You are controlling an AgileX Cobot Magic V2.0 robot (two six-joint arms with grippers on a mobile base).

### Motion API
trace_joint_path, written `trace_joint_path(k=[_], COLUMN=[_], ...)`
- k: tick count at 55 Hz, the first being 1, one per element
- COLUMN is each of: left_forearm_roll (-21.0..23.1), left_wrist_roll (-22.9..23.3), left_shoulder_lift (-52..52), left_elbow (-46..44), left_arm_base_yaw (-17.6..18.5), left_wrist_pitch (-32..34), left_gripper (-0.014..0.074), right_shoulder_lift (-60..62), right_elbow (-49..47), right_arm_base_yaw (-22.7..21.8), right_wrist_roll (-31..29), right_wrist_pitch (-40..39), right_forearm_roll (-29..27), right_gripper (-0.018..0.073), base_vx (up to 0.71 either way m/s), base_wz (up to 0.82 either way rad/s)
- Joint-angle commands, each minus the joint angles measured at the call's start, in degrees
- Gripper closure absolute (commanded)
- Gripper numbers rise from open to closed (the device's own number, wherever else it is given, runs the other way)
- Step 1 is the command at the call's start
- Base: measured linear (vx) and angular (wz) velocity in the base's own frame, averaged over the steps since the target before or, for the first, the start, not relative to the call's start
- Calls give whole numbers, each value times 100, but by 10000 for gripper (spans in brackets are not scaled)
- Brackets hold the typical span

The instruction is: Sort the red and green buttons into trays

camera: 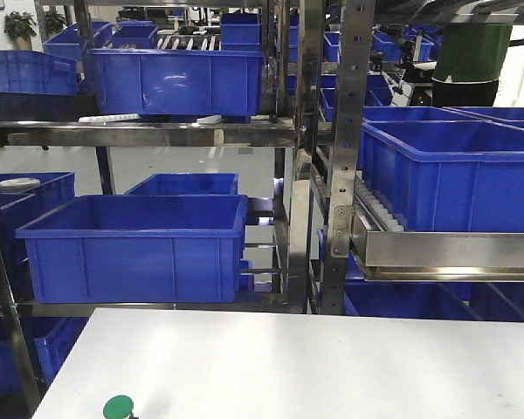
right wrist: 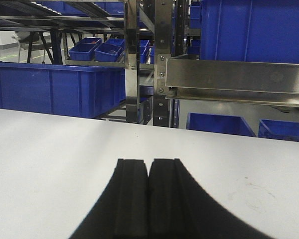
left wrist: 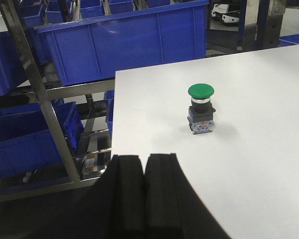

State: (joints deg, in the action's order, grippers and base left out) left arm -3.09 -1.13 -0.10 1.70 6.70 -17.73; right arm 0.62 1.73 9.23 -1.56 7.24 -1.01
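I see my left pincer clenched with nothing in it. The green button stands upright on the desk, ahead of it and slightly right, well apart. My right pincer is likewise clenched.

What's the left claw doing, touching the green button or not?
Apart. The left wrist view shows bare white table between the closed left gripper and the green button, which stands upright farther on.
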Motion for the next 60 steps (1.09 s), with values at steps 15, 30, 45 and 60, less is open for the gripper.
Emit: trace_joint_path(k=[15,30,45,60], left_forearm_roll=[-69,-64,-64,-57], left_wrist_roll=[40,40,40,40], left_shoulder_lift=[87,87,87,87], left_elbow=[-158,-158,-158,-296], left_arm_base_yaw=[19,19,19,19], left_wrist_pitch=[454,454,454,1260], left_gripper=[602,602,602,602], right_shoulder_lift=[31,31,31,31], right_elbow=[45,45,45,45], right_arm_base_yaw=[-20,-20,-20,-20], right_wrist_roll=[-32,-32,-32,-32], right_wrist_pitch=[-473,-473,-473,-473], right_forearm_roll=[24,24,24,24], right_gripper=[567,567,567,567], base_vx=[0,0,0,0], base_wz=[0,0,0,0])
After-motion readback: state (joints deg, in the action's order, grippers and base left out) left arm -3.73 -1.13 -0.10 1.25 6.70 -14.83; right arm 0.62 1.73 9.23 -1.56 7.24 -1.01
